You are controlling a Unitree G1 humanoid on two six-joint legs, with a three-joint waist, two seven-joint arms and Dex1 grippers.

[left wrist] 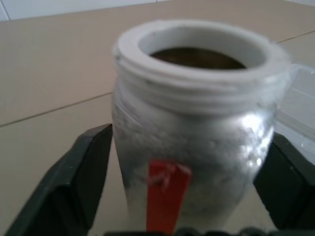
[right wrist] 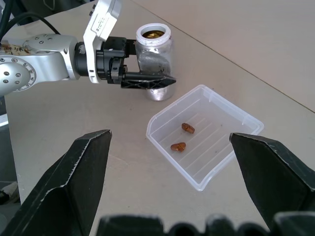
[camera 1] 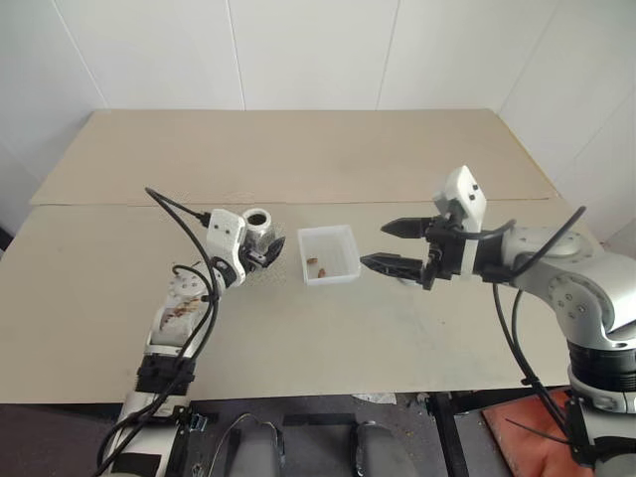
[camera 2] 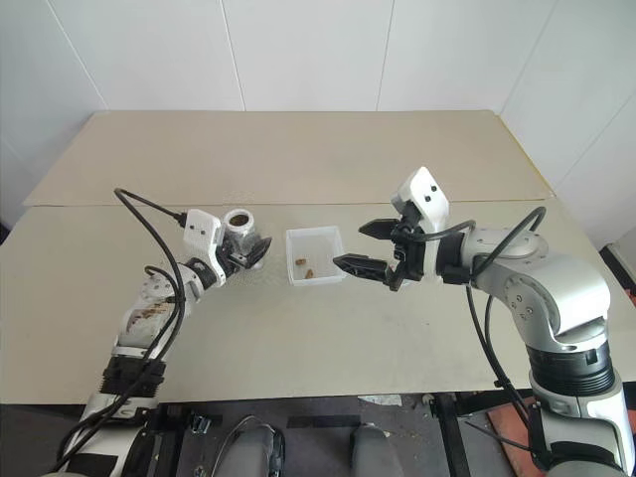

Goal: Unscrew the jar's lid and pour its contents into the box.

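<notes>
The jar (camera 1: 258,228) stands upright on the table with its mouth uncovered, a red label (left wrist: 166,194) on its silvery side. My left gripper (camera 1: 266,248) is open, one finger (left wrist: 78,172) on each side of the jar's lower body with a little space between. The box (camera 1: 340,241) lies just right of the jar, holding two reddish-brown bits of the contents (right wrist: 187,128). My right gripper (camera 1: 374,244) hovers open and empty at the box's right side. The lid is on the table under it, mostly hidden.
The tan table (camera 1: 298,159) has a seam (camera 1: 99,205) running across it behind the jar and box. Its front edge (camera 1: 328,393) is close to me. A black cable (camera 1: 184,214) loops up beside my left wrist.
</notes>
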